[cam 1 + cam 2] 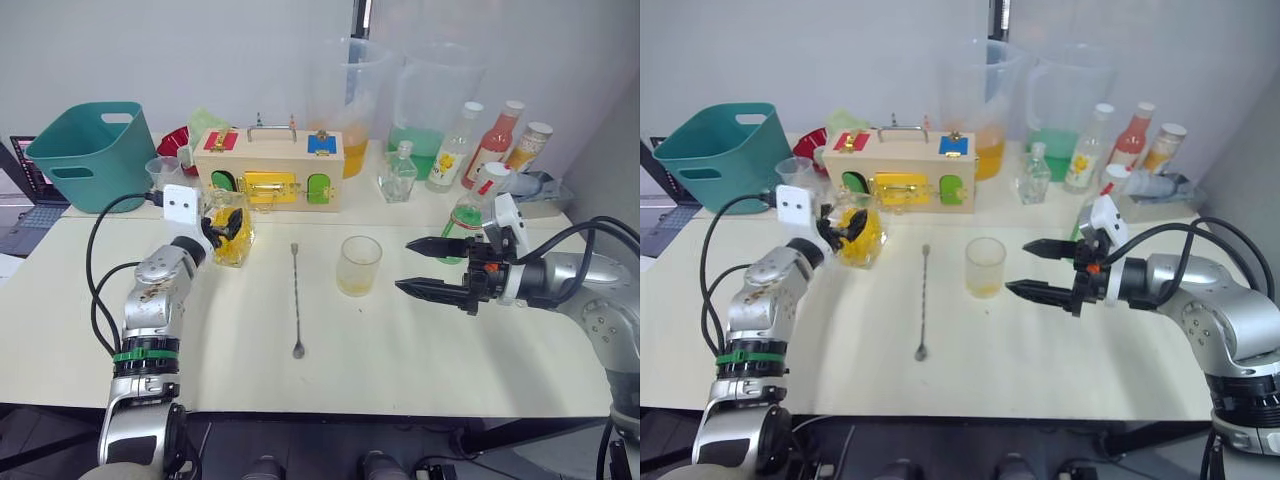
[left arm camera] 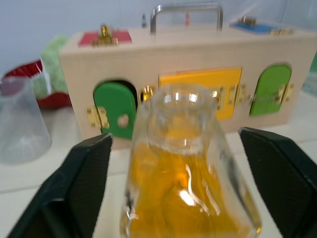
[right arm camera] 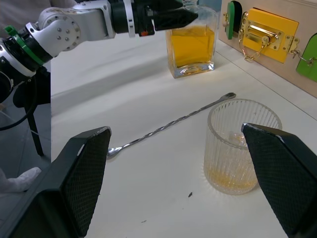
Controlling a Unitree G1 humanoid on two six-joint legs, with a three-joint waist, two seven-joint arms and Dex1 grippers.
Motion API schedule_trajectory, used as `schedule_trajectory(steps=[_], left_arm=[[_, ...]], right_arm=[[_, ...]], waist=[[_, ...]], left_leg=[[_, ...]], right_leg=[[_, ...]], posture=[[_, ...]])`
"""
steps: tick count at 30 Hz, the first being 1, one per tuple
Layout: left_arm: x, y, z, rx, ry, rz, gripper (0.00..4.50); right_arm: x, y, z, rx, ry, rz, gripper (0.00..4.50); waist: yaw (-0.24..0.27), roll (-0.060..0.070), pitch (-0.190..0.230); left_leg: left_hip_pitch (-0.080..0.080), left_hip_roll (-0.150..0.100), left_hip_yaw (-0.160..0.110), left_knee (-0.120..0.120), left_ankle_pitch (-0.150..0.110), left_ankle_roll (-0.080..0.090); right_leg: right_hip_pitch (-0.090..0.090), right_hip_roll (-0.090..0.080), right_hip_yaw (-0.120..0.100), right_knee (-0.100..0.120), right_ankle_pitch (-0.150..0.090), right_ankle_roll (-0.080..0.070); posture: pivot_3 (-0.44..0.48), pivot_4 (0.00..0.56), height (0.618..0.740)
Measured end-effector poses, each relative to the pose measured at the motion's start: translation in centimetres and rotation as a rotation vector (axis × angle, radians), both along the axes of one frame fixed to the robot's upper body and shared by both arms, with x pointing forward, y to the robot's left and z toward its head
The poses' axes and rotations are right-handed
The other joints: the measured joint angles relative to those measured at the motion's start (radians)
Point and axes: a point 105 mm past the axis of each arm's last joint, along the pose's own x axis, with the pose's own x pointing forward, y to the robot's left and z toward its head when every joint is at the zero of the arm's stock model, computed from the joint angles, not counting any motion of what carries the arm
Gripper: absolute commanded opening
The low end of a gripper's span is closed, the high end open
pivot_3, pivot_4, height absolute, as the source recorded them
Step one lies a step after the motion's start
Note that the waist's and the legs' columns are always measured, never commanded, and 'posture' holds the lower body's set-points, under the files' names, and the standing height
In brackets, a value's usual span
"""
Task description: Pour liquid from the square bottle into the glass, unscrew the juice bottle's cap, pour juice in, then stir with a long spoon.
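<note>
Two claws work over the pale surface (image 1: 420, 360), and from left to right the scene runs so: a teal basket (image 1: 90, 152) at the far left corner, then the left claw (image 1: 226, 229) with its fingers spread wide on either side of the square bottle (image 1: 231, 236), which stands upright and holds bright yellow liquid (image 3: 192, 45); the left wrist view shows a gap between each finger and the glass walls, so nothing is gripped. Just behind the bottle stands a wooden latch box (image 1: 270, 170). Next comes the long spoon (image 1: 296, 298), lying flat by itself with its bowl toward the near edge and bare surface on both sides. Beside it stands the glass (image 1: 358, 265), upright, with a little yellow at its bottom. The right claw (image 1: 425, 266) hovers just right of the glass, released, fingers apart and pointing at it without touching. The juice bottle (image 1: 472, 207) stands behind that claw, its cap (image 1: 492, 171) on. Other bottles and two large pitchers line the back edge.
</note>
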Motion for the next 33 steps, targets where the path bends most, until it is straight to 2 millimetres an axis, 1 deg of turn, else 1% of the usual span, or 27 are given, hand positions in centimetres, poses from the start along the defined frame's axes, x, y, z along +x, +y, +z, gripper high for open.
schedule_trajectory(steps=[5, 9, 13, 14, 16, 17, 19, 21, 23, 24, 26, 27, 29, 31, 33], left_arm=[[-1.1, 0.3, 2.7, -0.042, -0.114, -0.023, 4.46], [-2.1, 0.4, 4.7, -0.028, -0.182, -0.056, 4.46], [-3.7, -0.1, 7.7, -0.056, -0.272, -0.189, 4.46], [-4.1, -0.2, 8.1, -0.038, -0.264, -0.243, 4.46], [-4.9, 0.0, 8.4, 0.006, -0.239, -0.315, 4.46], [-5.3, 0.1, 8.1, 0.031, -0.210, -0.357, 4.46], [-6.3, 0.5, 6.7, 0.097, -0.119, -0.434, 4.46], [-7.2, 1.0, 5.1, 0.125, -0.024, -0.499, 4.46], [-7.9, 1.3, 4.0, 0.149, 0.032, -0.541, 4.46], [-8.6, 1.9, 2.9, 0.201, 0.080, -0.546, 4.46], [-9.5, 3.0, 1.1, 0.227, 0.154, -0.549, 4.46], [-9.9, 3.4, 0.5, 0.194, 0.160, -0.552, 4.46], [-10.3, 4.9, -0.5, 0.132, 0.169, -0.514, 4.46], [-11.0, 7.4, -2.2, 0.112, 0.191, -0.450, 4.46], [-11.5, 8.7, -4.1, 0.096, 0.242, -0.420, 4.46]], right_arm=[[0.0, 0.0, -0.1, -0.001, 0.006, -0.007, 4.50], [0.1, -0.2, 0.1, 0.003, 0.002, -0.012, 4.50], [0.6, -1.0, 0.1, 0.016, 0.001, -0.038, 4.50], [0.6, -1.2, 0.1, 0.018, -0.006, -0.045, 4.50], [0.7, -1.9, -0.1, 0.027, -0.003, -0.065, 4.50], [0.7, -2.3, -0.3, 0.025, -0.001, -0.081, 4.50], [0.5, -3.4, -1.2, 0.012, 0.005, -0.126, 4.50], [0.3, -4.7, -2.1, 0.002, 0.021, -0.174, 4.50], [0.2, -5.4, -2.7, 0.000, 0.020, -0.212, 4.50], [-0.2, -6.2, -3.0, 0.014, 0.008, -0.248, 4.50], [-0.7, -7.8, -4.0, 0.028, 0.021, -0.319, 4.50], [-1.0, -8.6, -4.4, 0.037, 0.021, -0.353, 4.50], [-1.3, -10.1, -5.1, 0.063, 0.012, -0.419, 4.50], [-1.8, -12.2, -6.2, 0.084, -0.005, -0.509, 4.50], [-2.2, -13.6, -7.3, 0.086, 0.009, -0.574, 4.50]], waist=[[0.000, 0.000, 0.000], [-0.001, 0.000, 0.000], [-0.001, 0.000, 0.000], [-0.002, 0.000, 0.000], [-0.004, 0.000, 0.000], [-0.006, 0.000, 0.000], [-0.011, 0.000, 0.000], [-0.016, 0.000, 0.000], [-0.017, 0.000, 0.000], [-0.020, 0.001, 0.000], [-0.022, 0.001, 0.000], [-0.021, 0.001, 0.000], [-0.022, 0.001, 0.000], [-0.023, 0.001, 0.000], [-0.025, 0.001, 0.000]], left_leg=[[0.001, 0.000, 0.000, 0.000, 0.000, 0.000], [0.001, 0.000, 0.000, 0.000, 0.000, 0.000], [0.001, 0.000, 0.000, 0.000, 0.000, 0.000], [0.001, 0.000, 0.000, 0.000, 0.000, 0.000], [0.001, 0.000, 0.000, 0.000, 0.000, 0.000], [0.001, 0.000, 0.001, -0.001, 0.000, 0.000], [0.002, 0.001, 0.001, -0.002, 0.000, 0.000], [0.002, 0.001, 0.001, -0.001, 0.000, 0.000], [0.002, 0.001, 0.001, -0.001, 0.000, 0.000], [0.003, 0.002, 0.001, -0.002, 0.000, 0.000], [0.005, 0.002, 0.001, -0.003, 0.000, 0.000], [0.005, 0.002, 0.001, -0.003, 0.000, 0.000], [0.006, 0.003, 0.001, -0.003, 0.000, 0.000], [0.010, 0.003, 0.002, -0.005, 0.000, 0.000], [0.010, 0.003, 0.003, -0.005, 0.000, 0.000]], right_leg=[[0.000, 0.000, 0.000, 0.000, 0.000, 0.000], [0.000, 0.000, 0.000, 0.000, 0.000, 0.000], [0.000, 0.000, 0.000, 0.000, 0.000, 0.000], [0.000, 0.000, 0.000, 0.000, 0.000, 0.000], [0.000, 0.000, 0.000, 0.000, 0.000, 0.000], [0.000, 0.000, 0.000, 0.000, 0.000, 0.000], [0.000, 0.001, 0.001, 0.000, 0.000, 0.000], [0.000, 0.001, 0.000, -0.001, 0.000, -0.001], [0.001, 0.001, 0.001, -0.002, 0.000, -0.001], [0.001, 0.002, 0.001, -0.002, -0.001, -0.001], [0.002, 0.002, 0.001, -0.002, -0.001, -0.002], [0.002, 0.002, 0.001, -0.002, -0.001, -0.002], [0.003, 0.002, 0.001, -0.002, -0.001, -0.002], [0.006, 0.002, 0.001, -0.002, -0.002, -0.003], [0.006, 0.003, 0.002, -0.003, -0.002, -0.003]], posture=[[0.000, 0.150, 0.740], [0.000, 0.150, 0.740], [0.000, 0.150, 0.740], [0.000, 0.150, 0.740], [0.000, 0.150, 0.740], [0.000, 0.150, 0.740], [0.000, 0.150, 0.740], [0.000, 0.150, 0.740], [0.000, 0.150, 0.740], [0.000, 0.150, 0.740], [0.000, 0.150, 0.740], [0.000, 0.150, 0.740], [0.000, 0.150, 0.740], [0.000, 0.150, 0.740], [0.000, 0.150, 0.740]])
